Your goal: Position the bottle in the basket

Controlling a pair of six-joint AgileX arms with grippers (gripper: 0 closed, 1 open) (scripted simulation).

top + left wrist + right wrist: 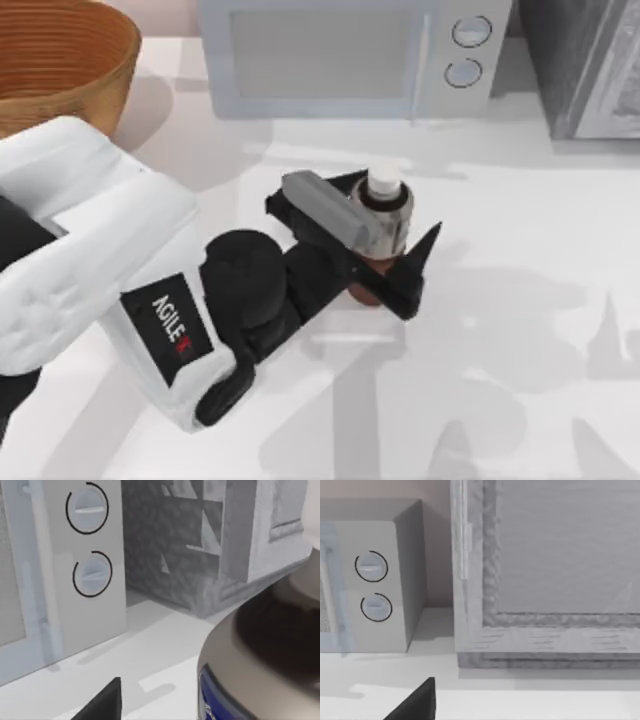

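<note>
The bottle, with white cap, black neck ring and silver label over reddish-brown contents, stands upright on the white table right of centre. My left gripper is open, with one dark finger on each side of the bottle. In the left wrist view the bottle looms close, and a gap separates it from the one visible fingertip. The tan woven basket sits at the far left corner, well away from the bottle. In the right wrist view one dark fingertip of the parked right gripper shows.
A grey microwave with two dials stands at the back just behind the bottle. A speckled grey cabinet occupies the back right corner. White tabletop lies open to the front and right of the bottle.
</note>
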